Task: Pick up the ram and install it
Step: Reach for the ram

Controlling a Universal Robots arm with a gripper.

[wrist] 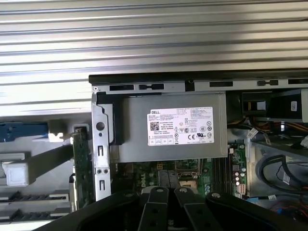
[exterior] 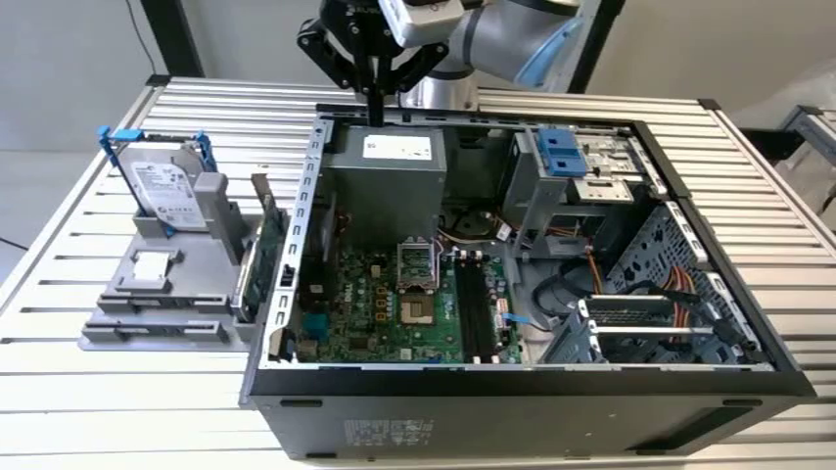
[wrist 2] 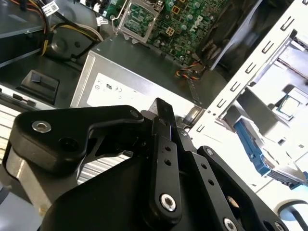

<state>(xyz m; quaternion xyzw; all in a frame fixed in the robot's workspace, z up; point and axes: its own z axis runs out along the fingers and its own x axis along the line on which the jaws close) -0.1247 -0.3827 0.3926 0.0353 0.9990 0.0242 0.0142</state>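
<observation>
My gripper (exterior: 376, 110) hangs above the back edge of the open computer case (exterior: 523, 377), over the grey power supply (exterior: 386, 162). Its black fingers (wrist: 159, 195) are pressed together with nothing between them. A thin dark bluish-green strip that I take for the ram (exterior: 243, 282) stands on edge in the grey fixture (exterior: 157, 313) on the exterior view's left of the case, well apart from the gripper. The black memory slots (exterior: 473, 313) lie on the motherboard (exterior: 379, 313) inside the case. In the second wrist view the gripper (wrist 2: 161, 109) is above the power supply (wrist 2: 139, 72).
A large green expansion card (exterior: 270, 250) stands upright between the fixture and the case wall. A silver hard drive in a blue frame (exterior: 163, 186) sits at the fixture's far end. Cables (exterior: 614, 284) and drive cages (exterior: 588, 166) crowd the case's other side.
</observation>
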